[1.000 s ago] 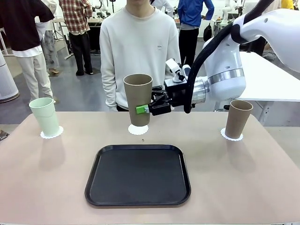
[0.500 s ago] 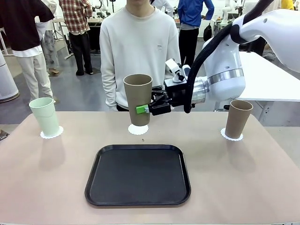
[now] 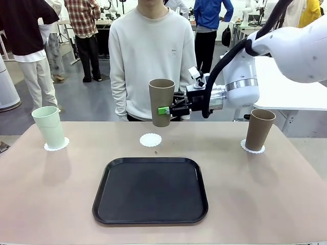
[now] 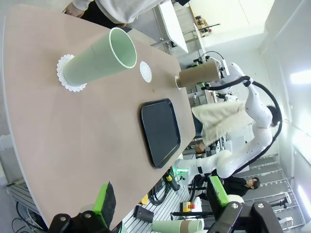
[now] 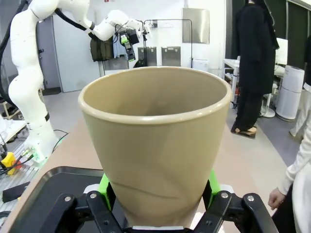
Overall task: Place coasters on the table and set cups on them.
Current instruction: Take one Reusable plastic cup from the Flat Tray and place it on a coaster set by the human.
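Two of three cups look done: the green cup [image 3: 49, 126] stands on its coaster [image 3: 56, 147] far to the left of the right end effector [image 3: 166, 109], and a brown cup [image 3: 259, 129] stands on a coaster [image 3: 253, 149] to its right, below the arm. The third coaster [image 3: 150, 140] lies bare on the table [image 3: 51, 204], below and slightly left of the end effector. The right end effector is clamped on the held cup [image 3: 161, 102], green pads on its lower wall, mouth up; the cup hangs clear of the table, nothing touching its base.

What is left, by my reading: bring this cup down and a little left onto the bare coaster, then let go.

Room: the air between cup base and coaster is free. The tray [image 3: 150, 190] lies nearer the robot than the coaster, close to it but apart, so the descent should not cross its rim. The person [image 3: 152, 56] stands just beyond the table's far edge, right behind the held cup; that side is tight. The left end effector [image 4: 160, 206] is spread wide with nothing between its pads, far from the cups
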Tool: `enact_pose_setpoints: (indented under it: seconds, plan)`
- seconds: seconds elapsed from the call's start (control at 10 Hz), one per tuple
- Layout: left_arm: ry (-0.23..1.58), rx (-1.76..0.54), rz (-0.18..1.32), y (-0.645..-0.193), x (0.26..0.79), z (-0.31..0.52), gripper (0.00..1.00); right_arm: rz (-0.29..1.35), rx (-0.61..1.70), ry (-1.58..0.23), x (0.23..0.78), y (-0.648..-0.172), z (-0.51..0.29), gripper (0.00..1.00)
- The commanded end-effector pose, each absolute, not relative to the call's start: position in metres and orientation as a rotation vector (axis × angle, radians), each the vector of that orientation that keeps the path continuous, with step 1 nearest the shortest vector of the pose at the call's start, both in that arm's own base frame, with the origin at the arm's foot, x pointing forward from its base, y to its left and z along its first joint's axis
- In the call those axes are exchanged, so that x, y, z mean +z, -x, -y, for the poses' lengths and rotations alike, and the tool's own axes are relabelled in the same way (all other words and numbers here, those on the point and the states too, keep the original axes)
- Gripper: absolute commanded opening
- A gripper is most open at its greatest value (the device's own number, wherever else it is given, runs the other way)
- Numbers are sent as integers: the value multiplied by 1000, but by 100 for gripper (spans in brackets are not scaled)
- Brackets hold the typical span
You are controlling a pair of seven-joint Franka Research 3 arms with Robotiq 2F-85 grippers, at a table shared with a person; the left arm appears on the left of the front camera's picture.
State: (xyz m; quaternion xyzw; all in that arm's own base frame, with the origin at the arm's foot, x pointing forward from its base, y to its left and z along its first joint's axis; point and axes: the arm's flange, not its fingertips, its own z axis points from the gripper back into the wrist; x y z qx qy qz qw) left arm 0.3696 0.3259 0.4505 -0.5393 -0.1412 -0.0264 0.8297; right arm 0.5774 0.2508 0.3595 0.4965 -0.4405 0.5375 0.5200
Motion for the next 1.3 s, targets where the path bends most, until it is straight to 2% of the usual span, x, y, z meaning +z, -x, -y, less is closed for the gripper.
enact_pose_setpoints:
  seconds: [0.0, 0.4, 0.5, 0.6, 0.9, 1.2]
  plan:
    - [1139, -46, 300, -368, 452, -326, 100, 1033, 1295, -1255, 352, -607, -268, 84]
    - [1139, -46, 300, -368, 452, -326, 100, 1037, 1310, -1237, 342, -618, -280, 84]
    - [1139, -46, 300, -368, 452, -326, 100, 1012, 1277, -1164, 347, -611, -282, 84]
    - [1139, -46, 300, -368, 452, -326, 100, 1065, 1308, -1240, 336, -611, -278, 84]
    - [1139, -46, 300, -368, 452, -326, 100, 1060, 1300, -1219, 338, -612, -279, 84]
    - [1139, -46, 300, -368, 452, -326, 100, 1031, 1366, -1148, 305, -617, -294, 84]
